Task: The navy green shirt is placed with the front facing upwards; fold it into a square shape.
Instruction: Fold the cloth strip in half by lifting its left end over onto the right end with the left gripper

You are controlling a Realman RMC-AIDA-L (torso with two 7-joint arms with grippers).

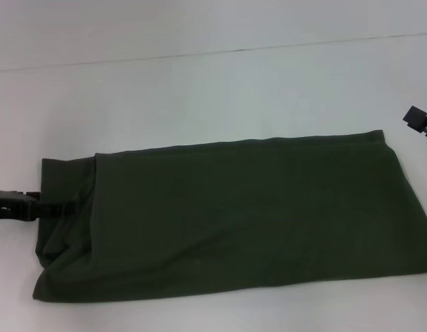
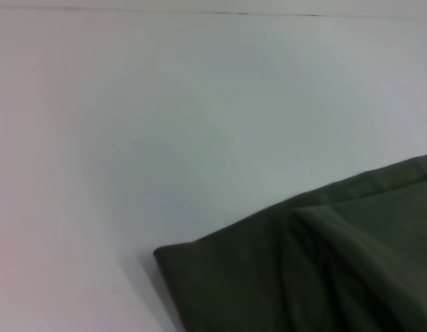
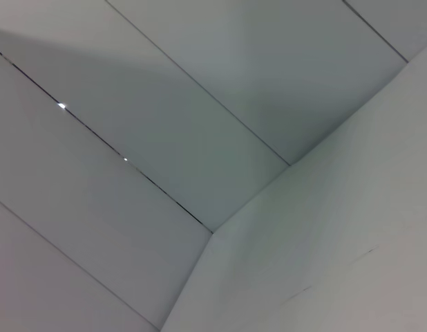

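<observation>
Surface: white table (image 1: 200,90), pale wall behind.
Shirt: the shirt (image 1: 234,218) lies as a long band, plain side up, long axis running left to right.
Left gripper: left gripper (image 1: 51,208) at the band's left end, fully open.
Right gripper: right gripper (image 1: 417,119) lifted beside the far right corner; spread unclear.
Judgement: the left arm is nearer, placed to carry its end rightward.

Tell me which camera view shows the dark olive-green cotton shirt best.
The head view: the dark olive-green cotton shirt lies there nearly whole, folded into a long band. The left wrist view catches only one folded corner; the right wrist view shows none.
</observation>
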